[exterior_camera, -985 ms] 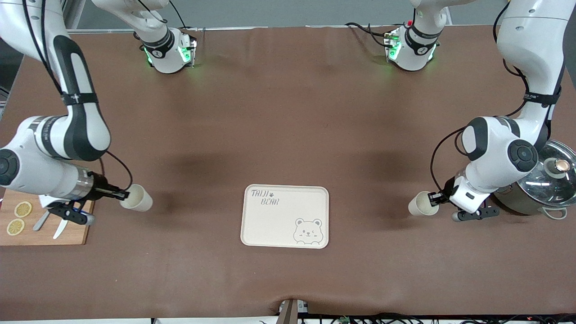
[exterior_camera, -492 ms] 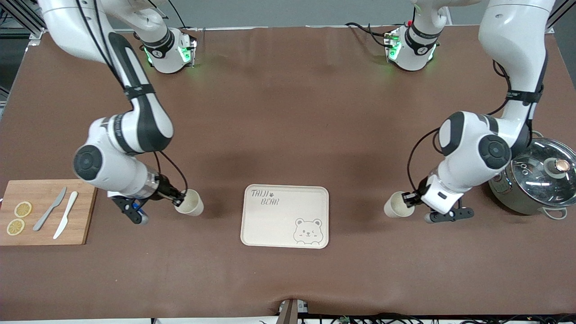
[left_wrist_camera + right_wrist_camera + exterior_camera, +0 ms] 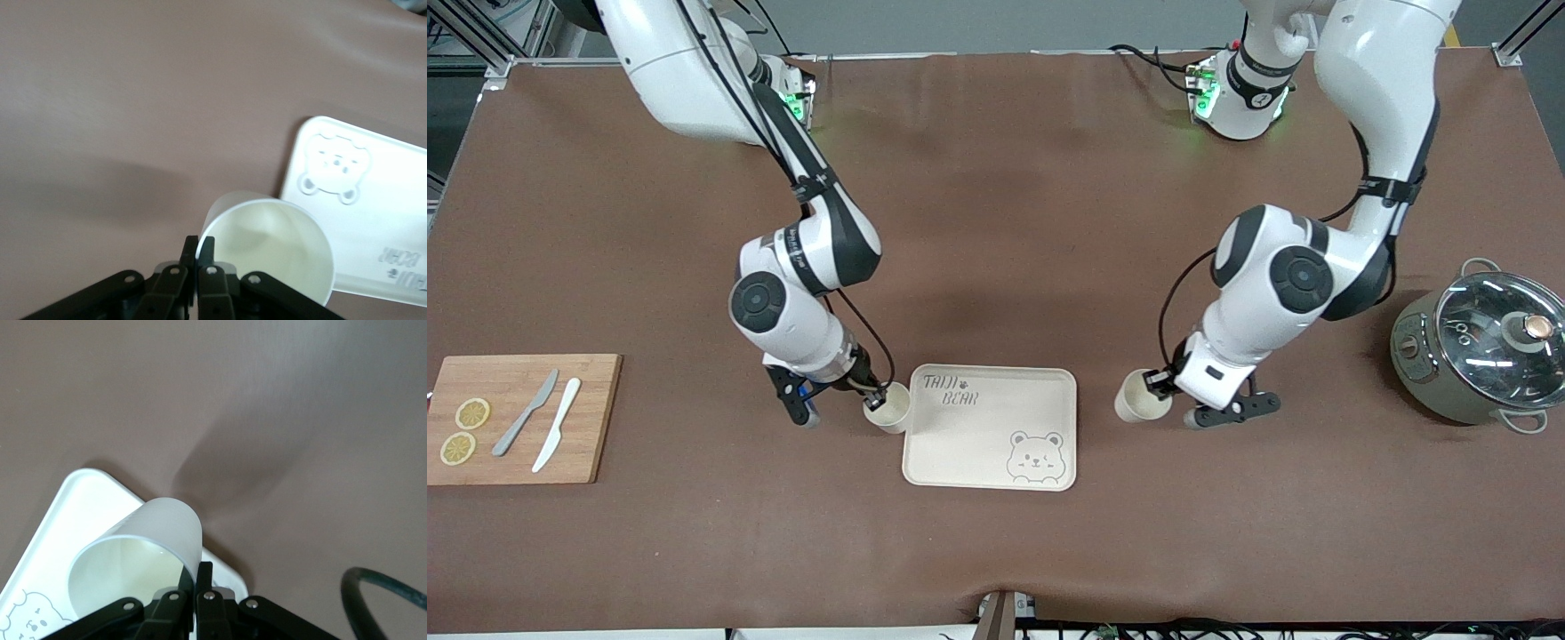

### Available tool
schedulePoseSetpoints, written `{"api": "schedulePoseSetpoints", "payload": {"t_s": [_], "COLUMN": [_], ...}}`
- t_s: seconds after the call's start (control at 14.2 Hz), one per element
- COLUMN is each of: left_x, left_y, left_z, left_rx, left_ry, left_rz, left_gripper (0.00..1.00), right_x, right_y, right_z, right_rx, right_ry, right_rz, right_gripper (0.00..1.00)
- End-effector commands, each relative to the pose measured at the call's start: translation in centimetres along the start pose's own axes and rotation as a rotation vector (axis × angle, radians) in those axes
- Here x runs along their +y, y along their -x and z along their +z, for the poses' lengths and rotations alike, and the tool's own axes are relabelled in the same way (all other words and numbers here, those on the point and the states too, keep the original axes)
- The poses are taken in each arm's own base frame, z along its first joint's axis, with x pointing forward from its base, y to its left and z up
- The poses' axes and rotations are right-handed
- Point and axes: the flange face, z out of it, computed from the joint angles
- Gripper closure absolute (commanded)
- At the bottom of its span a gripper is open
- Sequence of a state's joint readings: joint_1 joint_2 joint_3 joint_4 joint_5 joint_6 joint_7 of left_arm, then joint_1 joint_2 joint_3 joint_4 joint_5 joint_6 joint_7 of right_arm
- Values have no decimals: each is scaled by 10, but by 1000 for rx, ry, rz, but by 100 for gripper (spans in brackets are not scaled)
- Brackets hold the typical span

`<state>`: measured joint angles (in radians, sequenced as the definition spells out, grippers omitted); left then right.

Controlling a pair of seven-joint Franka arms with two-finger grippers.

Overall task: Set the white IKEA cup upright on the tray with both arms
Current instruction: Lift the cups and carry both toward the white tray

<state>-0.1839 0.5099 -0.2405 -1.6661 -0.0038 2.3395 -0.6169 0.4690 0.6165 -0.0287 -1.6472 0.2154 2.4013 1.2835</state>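
Observation:
Two white cups are in play, one in each gripper. My right gripper [image 3: 871,397] is shut on the rim of one white cup [image 3: 889,412], which hangs over the tray's edge toward the right arm's end. In the right wrist view, the jaws [image 3: 198,577] pinch that cup's [image 3: 143,553] wall, one finger inside it. The cream bear tray [image 3: 978,444] lies flat in the table's middle. My left gripper [image 3: 1160,384] is shut on the second cup's [image 3: 1141,407] rim, over the brown table beside the tray. The left wrist view shows this grip [image 3: 198,250], the cup [image 3: 267,240] and the tray [image 3: 373,220].
A wooden cutting board [image 3: 516,378] with two knives and lemon slices lies at the right arm's end. A steel pot with a glass lid [image 3: 1476,347] stands at the left arm's end. The brown mat [image 3: 996,551] covers the table.
Both arms have swung inward toward the tray, each carrying its cup. The right arm's cup now reaches the tray's edge. The left arm's cup is close beside the tray.

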Motion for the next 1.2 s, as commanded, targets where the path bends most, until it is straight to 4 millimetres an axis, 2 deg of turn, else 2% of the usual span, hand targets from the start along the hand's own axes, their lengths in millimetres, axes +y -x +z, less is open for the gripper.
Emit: {"api": "schedulePoseSetpoints", "payload": {"t_s": [0.0,0.14,0.21,0.42,0.63,0.7,0.77,0.91,0.98,1.06,1.13], "left_x": [28,49,57,83,96,100,99,100,101,100,100], "left_y": [3,17,23,39,52,57,58,60,59,60,60], "left_z": [20,39,46,71,97,102,109,115,114,118,119], "left_rx": [-8,-23,-20,-4,8,8,6,5,7,2,2], "left_ry": [-11,-18,-29,-60,-96,-99,-103,-99,-96,-100,-100], "left_rz": [-35,-49,-49,-63,-60,-50,-49,-47,-46,-48,-48], "left_gripper": [100,100,100,100,100,100,100,100,100,95,77], "right_x": [-10,-14,-15,-17,-16,-16,-17,-22,-31,-38,-40], "right_y": [10,18,29,39,52,51,52,70,71,68,63], "right_z": [7,17,24,27,33,33,32,28,15,3,-5], "right_rx": [-5,-6,-7,-10,-12,-12,-12,1,9,18,24], "right_ry": [-8,-12,-6,-4,6,6,3,-3,-28,-44,-55], "right_rz": [58,60,54,74,56,57,58,7,-9,-14,-11], "right_gripper": [100,100,100,100,100,56,1,0,0,0,0]}}
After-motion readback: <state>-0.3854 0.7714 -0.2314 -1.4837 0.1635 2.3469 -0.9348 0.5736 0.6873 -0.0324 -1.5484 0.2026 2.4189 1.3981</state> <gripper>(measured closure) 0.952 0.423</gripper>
